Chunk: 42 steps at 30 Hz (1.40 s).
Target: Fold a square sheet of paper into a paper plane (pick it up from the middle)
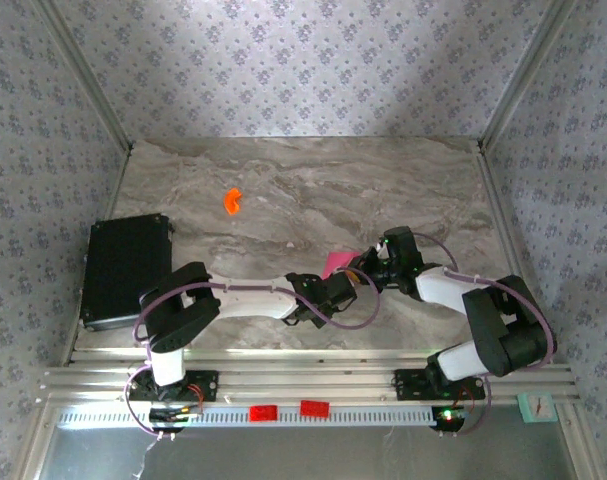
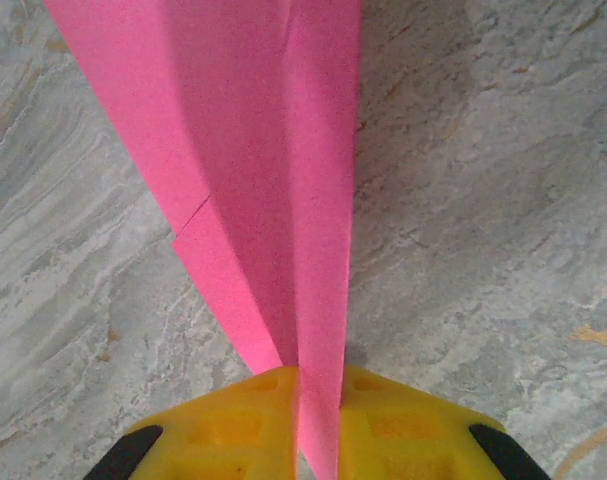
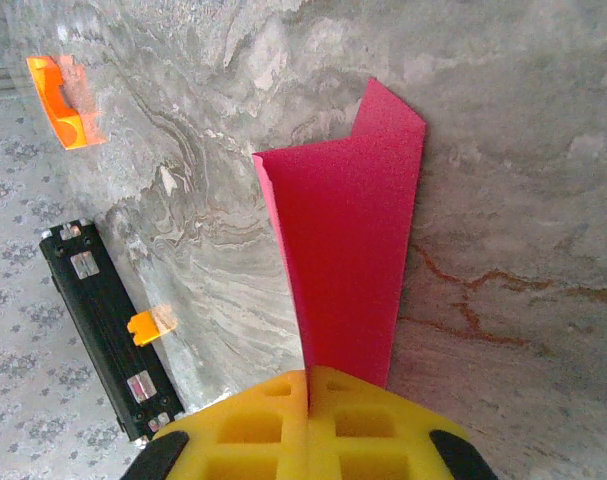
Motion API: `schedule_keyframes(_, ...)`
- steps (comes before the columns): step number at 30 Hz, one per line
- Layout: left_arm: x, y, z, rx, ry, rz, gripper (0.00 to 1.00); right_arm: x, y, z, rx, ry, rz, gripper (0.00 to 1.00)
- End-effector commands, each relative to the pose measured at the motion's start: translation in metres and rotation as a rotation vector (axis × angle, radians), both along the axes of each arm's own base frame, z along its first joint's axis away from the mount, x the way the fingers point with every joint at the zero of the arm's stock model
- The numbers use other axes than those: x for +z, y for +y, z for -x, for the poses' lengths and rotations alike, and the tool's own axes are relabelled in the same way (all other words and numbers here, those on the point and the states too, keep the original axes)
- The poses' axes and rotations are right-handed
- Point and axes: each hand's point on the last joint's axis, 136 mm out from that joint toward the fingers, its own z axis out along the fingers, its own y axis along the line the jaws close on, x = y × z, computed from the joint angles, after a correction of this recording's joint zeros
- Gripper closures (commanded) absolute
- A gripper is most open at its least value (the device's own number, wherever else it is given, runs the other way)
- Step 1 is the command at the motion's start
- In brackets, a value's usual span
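Only the right jaws are closed on the sheet of paper (image 1: 335, 264), which is carried between the wrists near the middle of the bench's (image 1: 403, 190) near edge. The left jaws are part open around one end, the right jaws clamped on the other.

Several folds are judged to be done. In the left wrist view the paper (image 2: 263, 180) is seen as long overlapped layers with a straight crease, narrowing toward the yellow pads (image 2: 233, 440). A finished dart is not shown, so opening the wings and pressing the creases are judged to be left.

In the right wrist view a blunter end of the paper (image 3: 348, 250) is presented, with one flap angled up behind the front layer. From above no folds can be read, but the paper's place on the bench is given. Whether it touches the surface cannot be told.

Farther off, a black case (image 1: 126, 270) lies at the left edge, and a small orange piece (image 1: 232, 201) lies toward the far edge, well apart from the paper.
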Motion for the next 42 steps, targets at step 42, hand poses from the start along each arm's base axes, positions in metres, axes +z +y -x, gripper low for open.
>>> schedule_keyframes(42,0.0104,-0.0116,-0.0037,-0.006,-0.025,0.026,0.82,-0.0008,0.0020,-0.0013,0.007,0.015,-0.014,1.00)
